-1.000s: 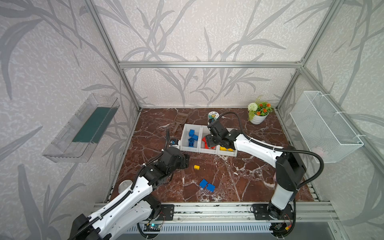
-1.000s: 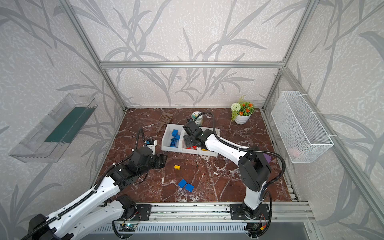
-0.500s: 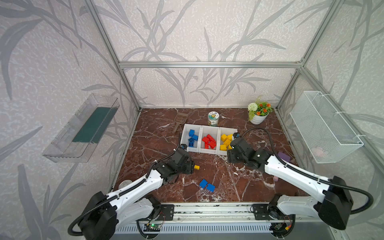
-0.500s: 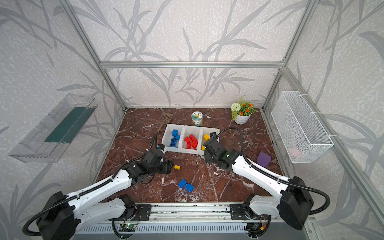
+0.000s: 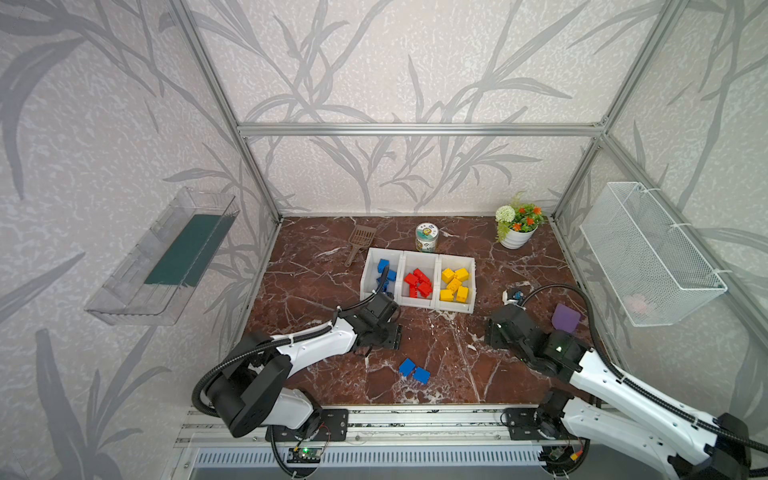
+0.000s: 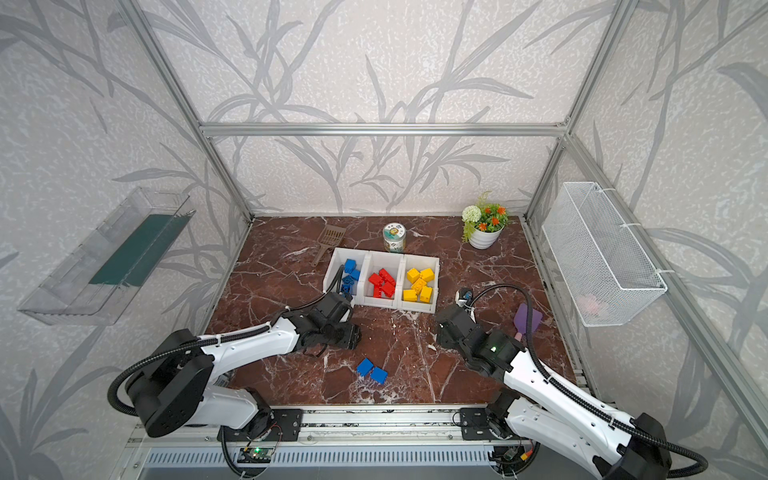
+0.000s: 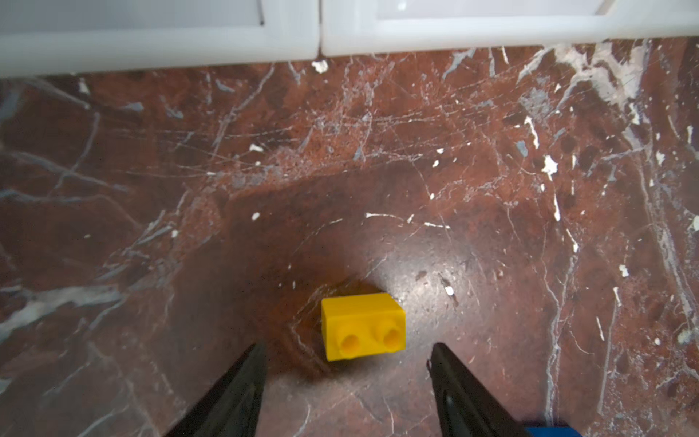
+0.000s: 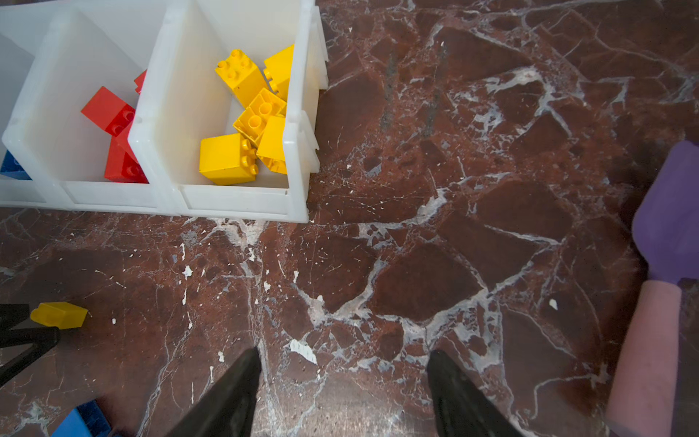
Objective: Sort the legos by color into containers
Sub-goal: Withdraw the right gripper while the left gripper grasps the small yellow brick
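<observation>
1. My left arm (image 5: 316, 345) stretches low across the bench (image 5: 307, 270), wrist just in front of the blue end of the containers (image 5: 454, 307). Its left end effector (image 7: 348, 346) is spread and empty.
2. My right arm (image 5: 615, 382) reaches in from the front right. The right end effector (image 8: 342, 351) hangs spread over bare bench, gripping nothing.
3. The containers hold blue, red and yellow legos (image 5: 419, 284), one colour each.
4. A purple scoop (image 8: 669, 219) lies on the bench beside the right arm's wrist.
5. Two blue legos (image 5: 407, 367) lie side by side near the front edge, between both arms.
6. One yellow lego (image 7: 363, 325) lies on its side between the left fingertips, untouched.
</observation>
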{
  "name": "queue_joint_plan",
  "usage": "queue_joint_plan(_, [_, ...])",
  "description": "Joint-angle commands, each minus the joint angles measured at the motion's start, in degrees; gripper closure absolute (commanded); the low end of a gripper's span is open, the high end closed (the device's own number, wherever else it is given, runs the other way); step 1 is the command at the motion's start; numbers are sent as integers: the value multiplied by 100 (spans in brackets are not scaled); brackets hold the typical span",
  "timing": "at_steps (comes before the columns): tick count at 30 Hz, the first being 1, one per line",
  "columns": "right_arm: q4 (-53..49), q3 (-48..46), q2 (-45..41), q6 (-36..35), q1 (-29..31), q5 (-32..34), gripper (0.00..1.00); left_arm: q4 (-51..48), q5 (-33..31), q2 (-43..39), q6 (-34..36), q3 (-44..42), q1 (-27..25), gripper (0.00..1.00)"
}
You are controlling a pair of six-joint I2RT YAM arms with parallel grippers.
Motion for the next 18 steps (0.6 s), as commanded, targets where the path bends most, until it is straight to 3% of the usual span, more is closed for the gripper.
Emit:
queue_joint_plan(1, [-270, -45, -87, 209, 7, 176, 29, 28, 104, 224, 233, 259, -29, 30])
queue_joint_plan(12, [-211, -105, -61, 296, 7, 221, 29, 0, -75, 592, 270, 339, -156, 51])
queue_joint_plan(16, [-173, -124, -52, 302, 7, 207, 29, -110, -86, 629, 404, 449, -160, 66])
queue_joint_plan(18, [-183, -114, -65, 308, 7, 202, 29, -108, -47, 625, 433, 498, -162, 68])
